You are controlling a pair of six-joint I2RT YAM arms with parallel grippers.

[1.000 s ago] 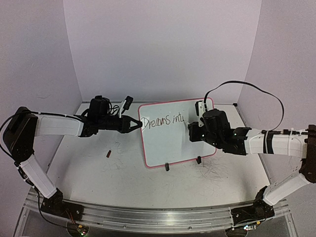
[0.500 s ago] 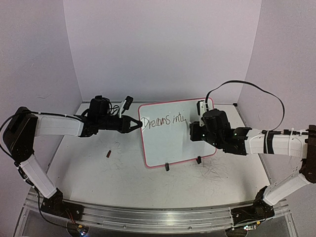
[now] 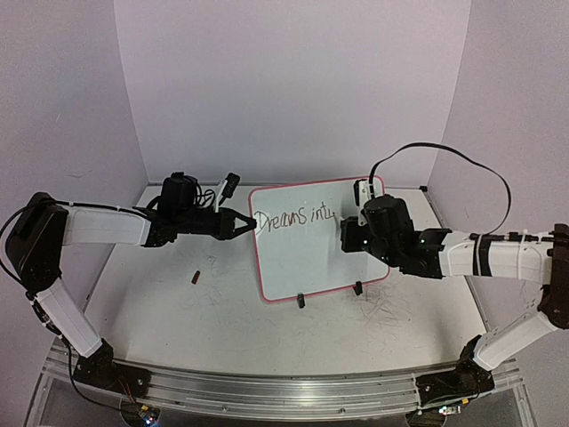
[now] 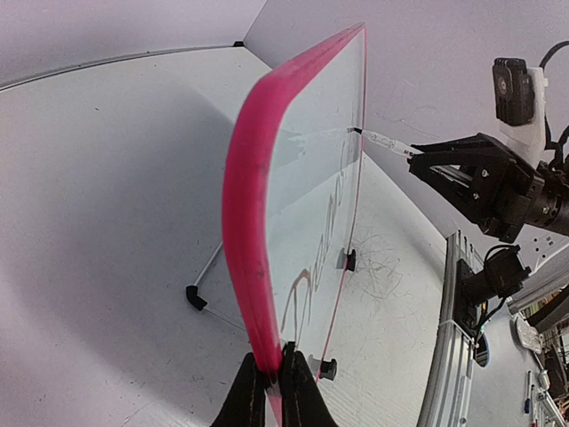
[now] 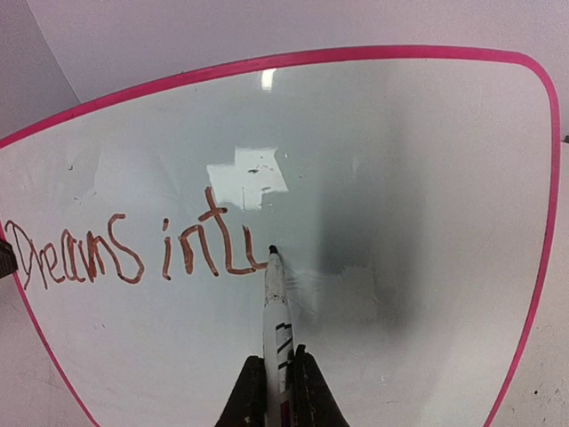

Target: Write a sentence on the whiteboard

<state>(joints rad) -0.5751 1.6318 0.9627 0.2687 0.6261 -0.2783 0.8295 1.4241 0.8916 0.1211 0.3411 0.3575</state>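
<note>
Top, left-wrist and right-wrist views. The scuffed white tabletop (image 3: 222, 334) is carrying the whiteboard (image 3: 311, 258), which is standing near the back wall, tilted on its small black clip feet (image 3: 300, 301).

The left gripper (image 4: 267, 391) is reaching in from the side with its jaws clamped together on the pink frame at the board's left edge, so it is helping the feet brace the board. The right gripper (image 5: 277, 366) is facing the board's writing side, jaws closed on the marker (image 5: 276, 307), whose tip is touching the surface at the end of the line.

The sentence (image 5: 133, 253) is running across the upper left of the board and is reading "Dreams int", followed by an open curve that is probably an unfinished "o". By this judgement the second word is nearly done and "reality." is not yet begun.

A small dark object (image 3: 196, 277) is lying on the table left of the board (too small to identify).

Likely failures from here:
- **Board movement.** The tip is pressing well away from the clamped edge, so too much force could flex or swing the board or skid its feet, and the stroke would wobble or break.
- **Skipped ink.** Too little pressure would leave gaps in the letters.
- **Marker slip.** The marker is being gripped low on its barrel — side drag could twist it in the jaws and smear the letters.
</note>
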